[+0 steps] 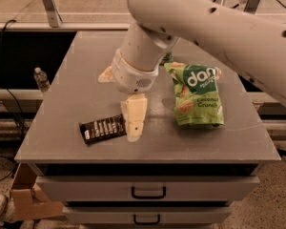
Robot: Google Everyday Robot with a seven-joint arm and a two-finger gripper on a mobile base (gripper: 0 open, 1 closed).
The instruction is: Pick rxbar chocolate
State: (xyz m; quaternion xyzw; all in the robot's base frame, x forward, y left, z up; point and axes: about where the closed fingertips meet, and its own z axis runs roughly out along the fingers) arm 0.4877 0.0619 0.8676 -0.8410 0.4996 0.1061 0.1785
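Observation:
The rxbar chocolate (102, 129), a small flat dark bar with white lettering, lies near the front left of the grey table (66, 104). My gripper (118, 107) hangs just right of and above the bar. It is open: one cream finger (134, 119) points down with its tip beside the bar's right end, and the other finger (106, 74) sticks out to the left, farther back. Nothing is held. The white arm comes in from the upper right.
A green "coconut crunch" snack bag (196, 95) lies to the right of the gripper. A green can (168, 57) is mostly hidden behind the arm. A water bottle (40, 79) stands beyond the left edge. Drawers (148, 191) are below, and a cardboard box (31, 199) is on the floor.

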